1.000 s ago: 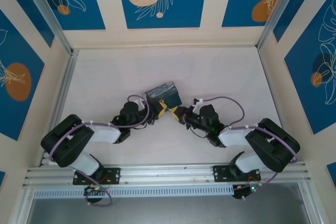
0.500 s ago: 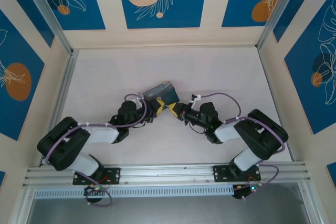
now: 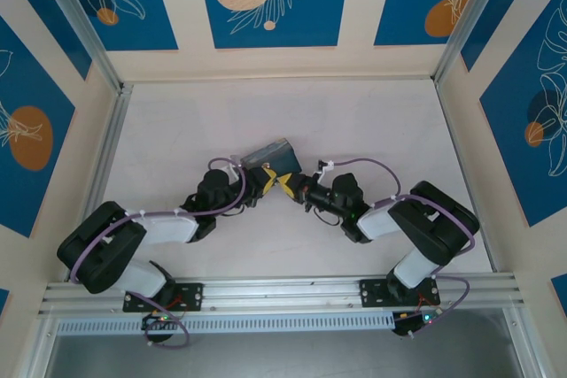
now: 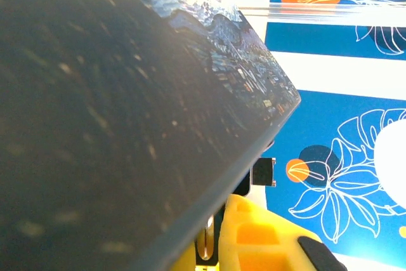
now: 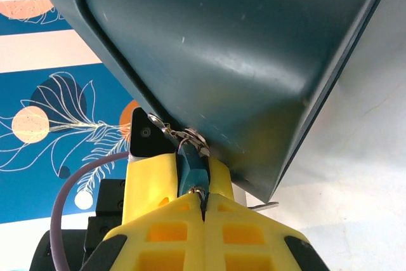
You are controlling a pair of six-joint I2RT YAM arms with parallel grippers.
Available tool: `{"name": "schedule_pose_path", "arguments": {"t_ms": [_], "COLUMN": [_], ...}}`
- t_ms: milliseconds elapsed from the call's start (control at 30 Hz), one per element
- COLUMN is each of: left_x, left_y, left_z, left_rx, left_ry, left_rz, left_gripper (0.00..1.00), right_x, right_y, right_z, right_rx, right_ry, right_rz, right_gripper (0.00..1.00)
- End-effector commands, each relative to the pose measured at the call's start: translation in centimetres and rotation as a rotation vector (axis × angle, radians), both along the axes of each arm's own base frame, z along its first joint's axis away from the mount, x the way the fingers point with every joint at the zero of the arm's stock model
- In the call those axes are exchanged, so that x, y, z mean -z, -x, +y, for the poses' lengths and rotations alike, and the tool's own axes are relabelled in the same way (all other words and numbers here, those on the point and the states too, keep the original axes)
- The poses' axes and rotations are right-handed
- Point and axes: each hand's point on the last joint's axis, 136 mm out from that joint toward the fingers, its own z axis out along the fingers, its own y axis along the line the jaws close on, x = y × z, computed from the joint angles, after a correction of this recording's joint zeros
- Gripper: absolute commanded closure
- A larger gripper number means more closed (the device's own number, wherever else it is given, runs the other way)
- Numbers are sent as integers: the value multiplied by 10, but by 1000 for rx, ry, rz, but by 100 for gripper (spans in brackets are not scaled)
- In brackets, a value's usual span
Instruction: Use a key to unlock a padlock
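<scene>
Fingers on the right (image 5: 195,219), shut, have slid leftward to left fingers (image 5: 151,179) clamping the padlock (image 5: 190,172) by the box (image 3: 270,153).

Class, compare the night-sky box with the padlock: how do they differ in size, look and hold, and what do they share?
Size: the box dwarfs the yellow fingers; the padlock is narrower than one finger.
Look: the box is dark teal with a night-sky print; the padlock is plain bluish metal.
Hold: the padlock is pinched in the left end effector; the box rests against the left end effector.
Shared: both sit where the end effectors meet.
</scene>
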Motion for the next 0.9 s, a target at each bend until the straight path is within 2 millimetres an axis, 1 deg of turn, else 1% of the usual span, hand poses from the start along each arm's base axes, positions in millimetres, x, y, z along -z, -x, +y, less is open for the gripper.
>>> {"name": "schedule_pose_path", "arguments": {"t_ms": [0, 100, 200, 367, 467, 500, 533, 700, 767, 867], "left_x": [-33, -28, -17, 16, 30, 33, 37, 48, 50, 53], "left_y": [12, 18, 21, 26, 26, 25, 25, 20, 18, 15], "left_z": [-19, -24, -25, -16, -7, -5, -1, 9, 11, 12], "left_rx": [112, 149, 163, 170, 152, 144, 129, 72, 63, 63], "left_ry": [39, 9, -18, -144, -212, -226, -236, -257, -265, -279], "left_rz": [-89, -85, -73, -66, -82, -83, -78, -52, -45, -42], "left_gripper": [100, 100, 100, 100, 100, 100, 100, 100, 100, 100], "right_x": [-14, -14, -13, 3, 12, 14, 16, 27, 33, 43], "right_y": [-7, -14, -18, -20, -21, -21, -21, -16, -11, 0], "right_z": [11, 16, 21, 17, 11, 9, 6, -7, -14, -24], "right_rx": [-13, -17, -24, -17, -8, -6, -2, 12, 15, 3], "right_ry": [-41, -46, -57, -55, -47, -44, -41, -15, 2, 53], "right_rz": [-30, -26, -14, 36, 59, 64, 65, 83, 97, 129], "right_gripper": [100, 100, 100, 100, 100, 95, 89, 51, 44, 40]}}
